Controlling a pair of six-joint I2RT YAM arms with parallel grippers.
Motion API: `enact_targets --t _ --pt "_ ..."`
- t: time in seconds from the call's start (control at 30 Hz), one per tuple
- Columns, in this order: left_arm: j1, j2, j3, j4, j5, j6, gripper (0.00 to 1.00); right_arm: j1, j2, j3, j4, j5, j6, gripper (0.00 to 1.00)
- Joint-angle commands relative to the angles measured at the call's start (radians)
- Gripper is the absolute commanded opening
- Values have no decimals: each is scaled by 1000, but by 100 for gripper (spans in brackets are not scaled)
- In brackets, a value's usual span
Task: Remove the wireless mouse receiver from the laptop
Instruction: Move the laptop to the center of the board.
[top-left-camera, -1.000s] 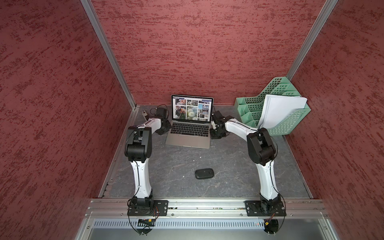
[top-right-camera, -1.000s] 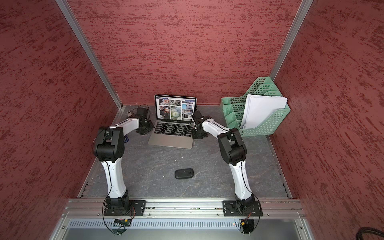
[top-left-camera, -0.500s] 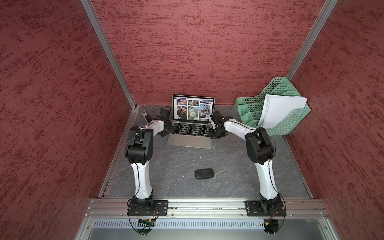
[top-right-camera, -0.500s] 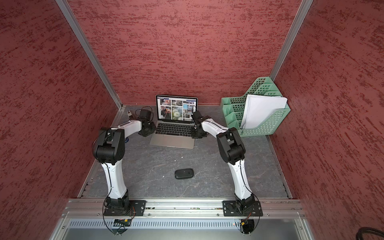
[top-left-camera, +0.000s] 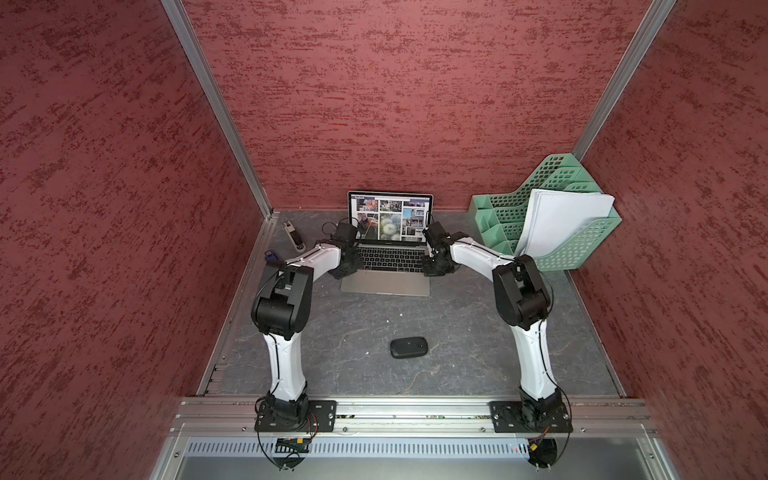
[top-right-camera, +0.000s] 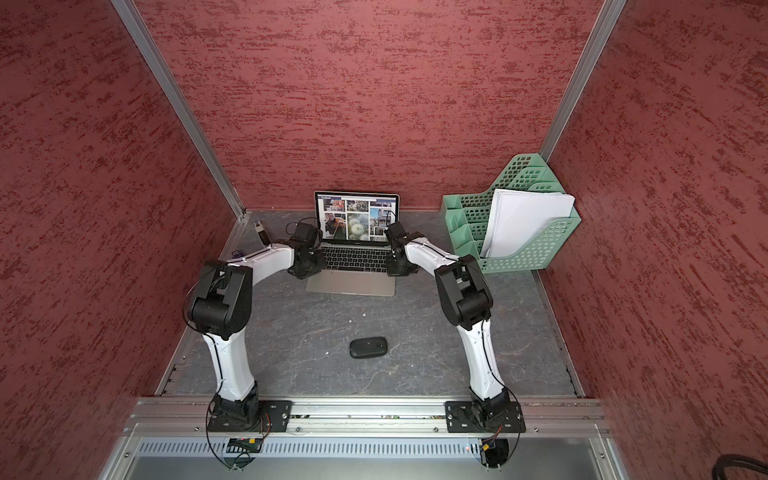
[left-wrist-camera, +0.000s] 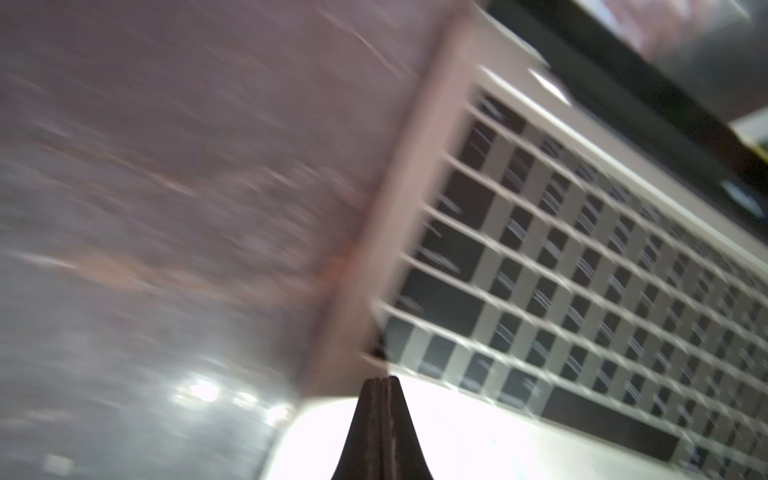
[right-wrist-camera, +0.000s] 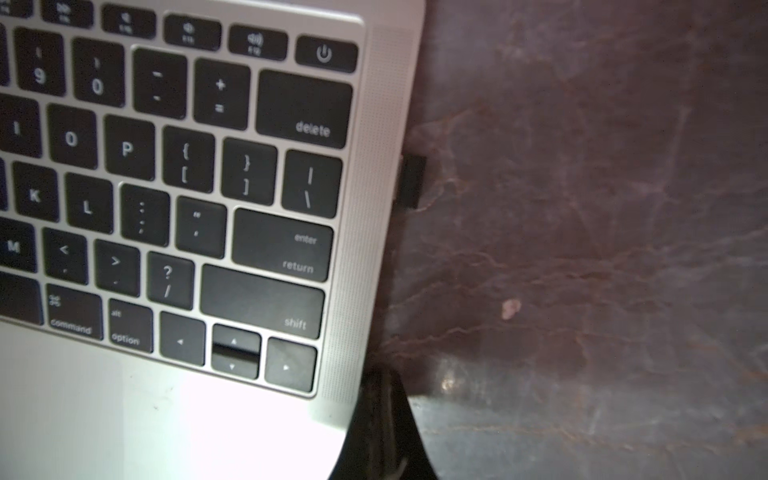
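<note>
Wireless mouse receiver (right-wrist-camera: 411, 180) sits plugged into the laptop (right-wrist-camera: 124, 395) right edge, level with the backslash key. Stub pokes sideways over the table (right-wrist-camera: 582, 249), long side along the edge. Right gripper (right-wrist-camera: 384, 388) clenched, empty, just beside that edge. Left gripper (left-wrist-camera: 380, 382) clenched at the opposite edge.
</note>
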Motion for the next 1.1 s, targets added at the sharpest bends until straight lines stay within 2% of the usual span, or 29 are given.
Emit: enact_targets --t 0.0,0.2,0.4,0.53,0.63,0.83,1.07 --pt "-46 -5 0 -30 93 -18 0 -15 -9 -52 -26 38 -8 0" --pt "-69 -11 -2 -37 71 -34 0 -33 -24 -81 -20 48 -12 0" --pt "-64 -115 25 -111 -63 23 0 -35 -24 -80 -14 38 -10 0" --pt "-22 -137 71 -172 -123 64 0 -35 -24 -85 -8 27 -7 0" --pt "39 -133 81 -178 -102 74 9 -35 -23 -91 -4 22 -6 0" --pt "132 -60 109 -197 -74 66 25 -35 -20 -92 -1 21 -12 0" --pt "150 89 212 -280 -40 -14 26 -37 -9 -77 -7 13 -15 0"
